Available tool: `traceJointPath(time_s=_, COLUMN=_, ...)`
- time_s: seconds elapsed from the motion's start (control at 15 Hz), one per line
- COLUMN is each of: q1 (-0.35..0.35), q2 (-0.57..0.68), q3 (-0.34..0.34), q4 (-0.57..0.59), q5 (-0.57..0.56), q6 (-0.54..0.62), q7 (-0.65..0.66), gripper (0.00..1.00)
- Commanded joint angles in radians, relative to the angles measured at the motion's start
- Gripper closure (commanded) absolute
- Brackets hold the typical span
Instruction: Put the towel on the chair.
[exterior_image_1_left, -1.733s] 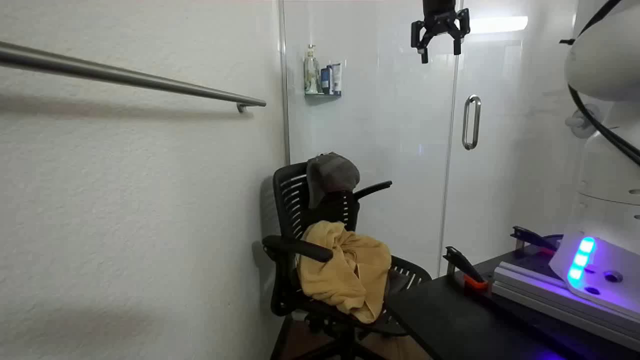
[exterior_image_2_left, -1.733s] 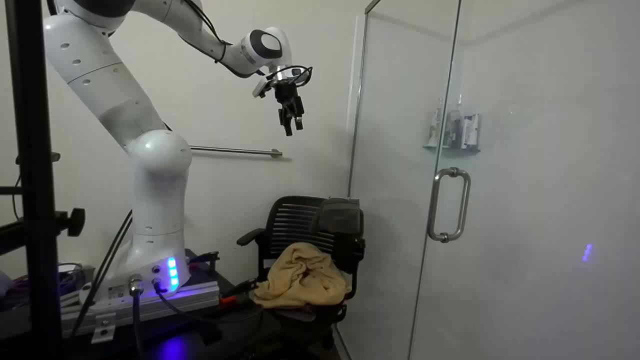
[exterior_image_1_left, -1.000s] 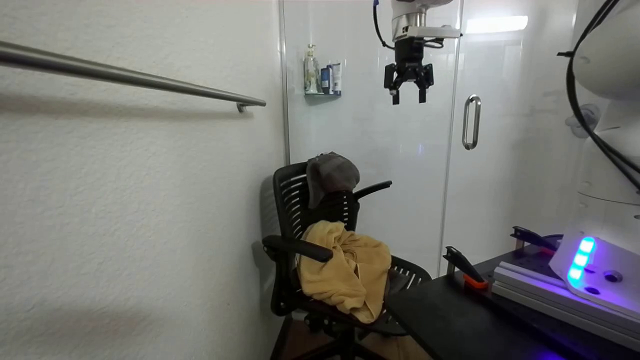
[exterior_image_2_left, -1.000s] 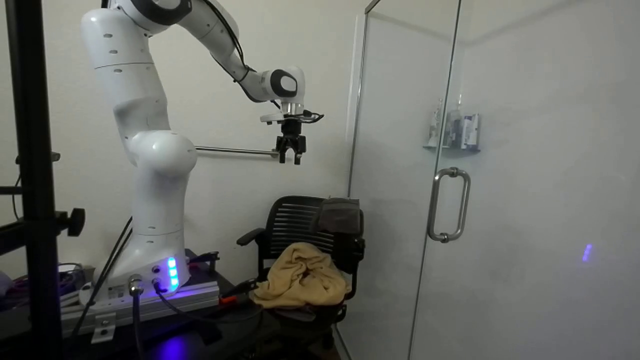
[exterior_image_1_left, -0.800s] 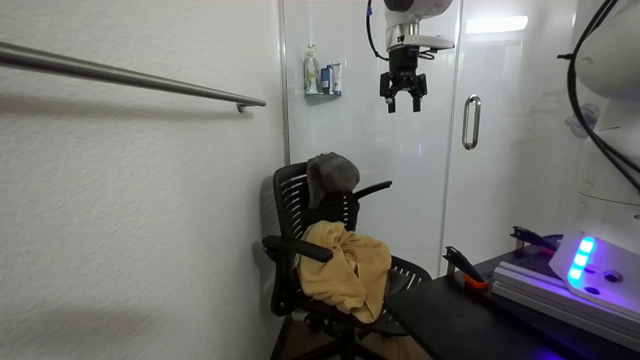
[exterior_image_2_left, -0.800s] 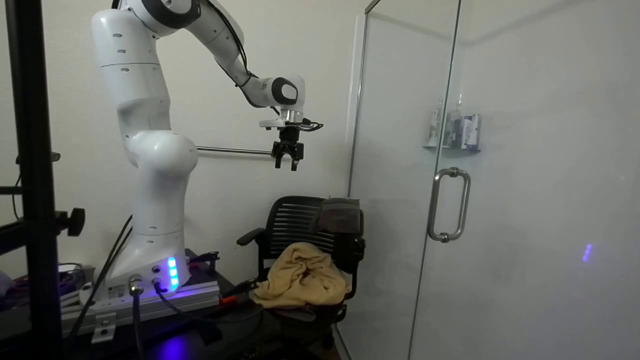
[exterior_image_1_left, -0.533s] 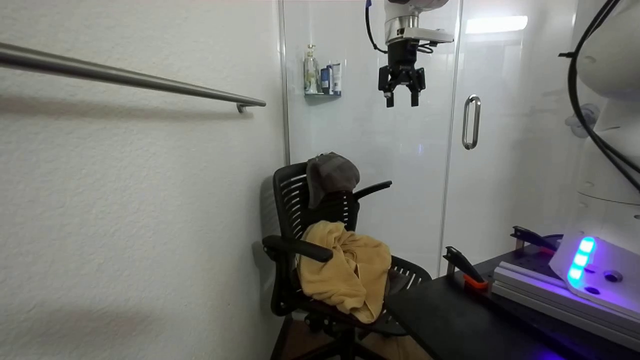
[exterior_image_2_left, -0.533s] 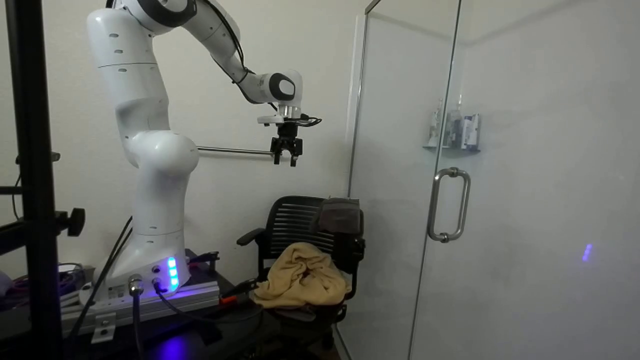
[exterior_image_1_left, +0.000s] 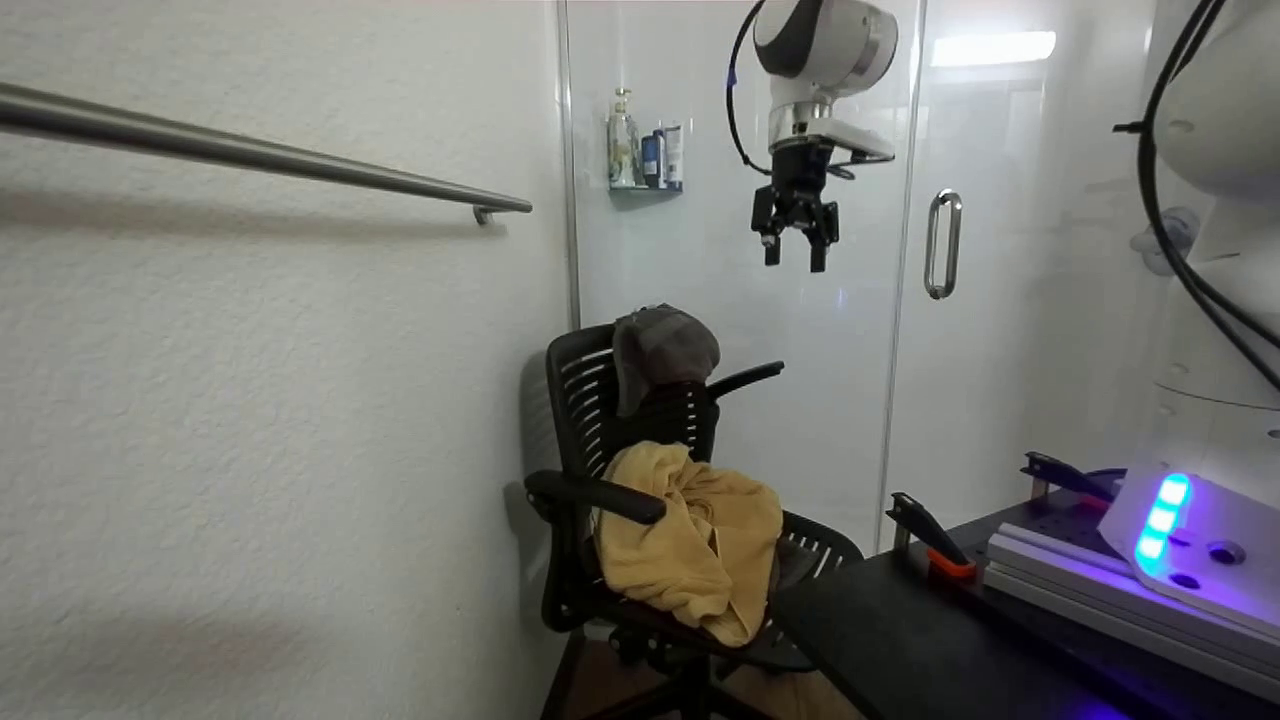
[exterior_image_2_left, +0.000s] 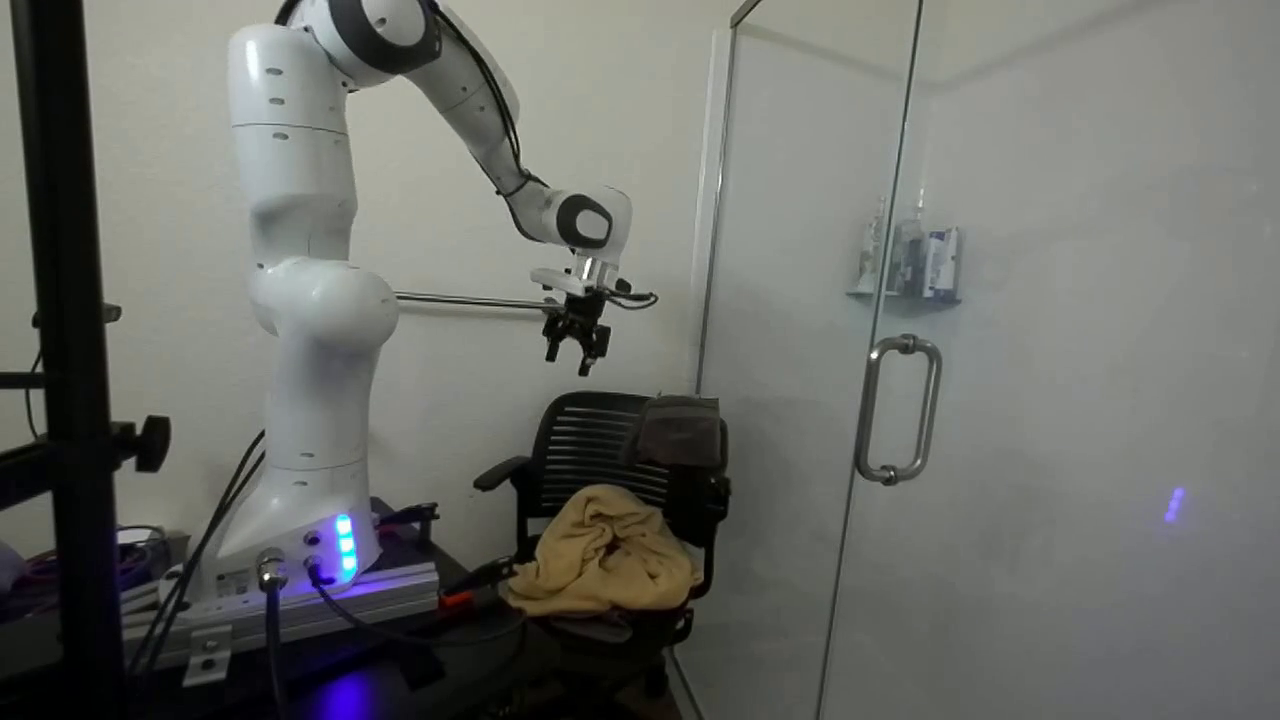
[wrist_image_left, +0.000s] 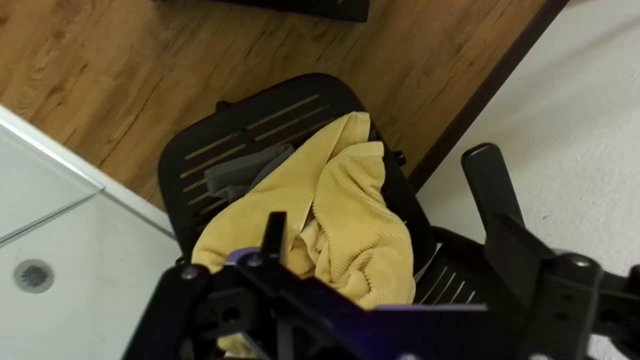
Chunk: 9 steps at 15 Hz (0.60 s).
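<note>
Here's the chair (exterior_image_2_left: 590, 440), loaded on seat and back: below, the yellow towel (exterior_image_1_left: 690, 545) sits bunched in deep folds, one end reaching the seat's edge in the wrist view. A small grey cloth (wrist_image_left: 237, 172) shares that seat, partly covered by the towel. Up on a top corner of the chair's back, a grey-brown cloth (exterior_image_1_left: 668, 350) hangs, plain in both exterior views.

Over to the shelf (exterior_image_1_left: 645, 190), and it's a tidy line-up: pump bottle (exterior_image_1_left: 622, 150), blue bottle (exterior_image_1_left: 653, 160), white tube (exterior_image_1_left: 674, 155), all upright and close together; what's inside them I can't make out.

Now the arm (exterior_image_2_left: 325, 300)! It's planted on metal bars (exterior_image_1_left: 1120, 620) over the black table (exterior_image_1_left: 900, 630), rises almost straight, bends high up at the elbow, then slopes down toward the chair. At its end, the gripper (exterior_image_2_left: 568, 362) points downward, tilted slightly in an exterior view, well apart from the towel.

And the jaws? Spread, with a clear gap between them in both exterior views. From the wrist, the fingers (wrist_image_left: 274, 235) stand wide, the gripper's black body blocking part of the towel, wooden floor (wrist_image_left: 240, 55) showing beyond the seat.
</note>
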Motion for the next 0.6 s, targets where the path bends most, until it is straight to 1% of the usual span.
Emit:
traceJointPath(time_s=0.0, q1=-0.013, q2=0.245, q3=-0.024, q4=0.097, q5=0.114, q6=0.002, q7=-0.198, gripper=0.00)
traceJointPath(time_s=0.07, q1=-0.024, q2=0.283, q3=-0.018, q4=0.117, q5=0.122, q6=0.010, q7=-0.216, gripper=0.00)
traceJointPath(time_s=0.13, q1=-0.030, q2=0.320, q3=-0.012, q4=0.135, q5=0.108, q6=0.039, q7=-0.194, gripper=0.00)
traceJointPath(time_s=0.2, q1=-0.031, q2=0.340, q3=-0.008, q4=0.149, q5=0.082, q6=0.086, q7=-0.164, gripper=0.00)
traceJointPath(time_s=0.4, q1=-0.030, q2=0.386, q3=-0.002, q4=0.179, q5=0.028, q6=0.252, q7=-0.150, gripper=0.00)
traceJointPath(time_s=0.53, q1=-0.032, q2=0.417, q3=-0.014, q4=0.205, q5=-0.026, q6=0.337, q7=-0.112, gripper=0.00)
